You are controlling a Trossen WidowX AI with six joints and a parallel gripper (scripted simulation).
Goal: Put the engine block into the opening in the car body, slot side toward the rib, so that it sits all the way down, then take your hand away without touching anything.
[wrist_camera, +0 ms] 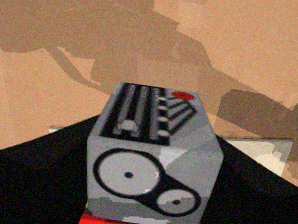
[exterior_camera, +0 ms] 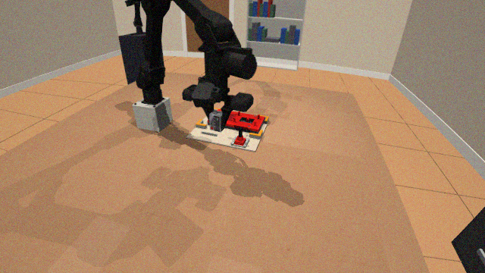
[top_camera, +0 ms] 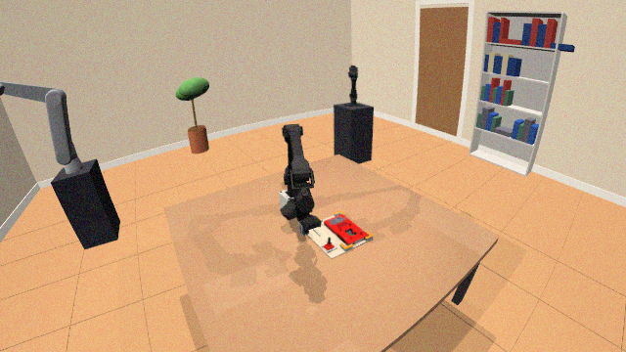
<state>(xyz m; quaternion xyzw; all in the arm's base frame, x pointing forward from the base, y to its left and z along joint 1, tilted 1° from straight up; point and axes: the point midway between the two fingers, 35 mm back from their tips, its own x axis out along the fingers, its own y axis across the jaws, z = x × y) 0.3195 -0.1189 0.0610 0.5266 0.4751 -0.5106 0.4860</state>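
Note:
My gripper [top_camera: 308, 230] [exterior_camera: 217, 118] [wrist_camera: 152, 132] is shut on the grey engine block [exterior_camera: 216, 121] [wrist_camera: 150, 160]. The block is held upright above the white board, just beside the car body. In the wrist view its pulley-and-belt face is toward the camera, with dark ribs and a red spot on the face above. Its underside is hidden. The red car body [top_camera: 361, 236] [exterior_camera: 260, 123] lies on the board, with a dark opening [top_camera: 350, 232] [exterior_camera: 247, 120] in it; a red strip shows below the block in the wrist view. The rib cannot be made out.
The white board [top_camera: 319, 240] [exterior_camera: 195, 135] lies on the table. A red piece with a black upright stick [top_camera: 329, 245] [exterior_camera: 239, 140] stands at its near part. Orange corner brackets surround the car body. The grey-white arm base [exterior_camera: 145, 117] stands to the left in the exterior view.

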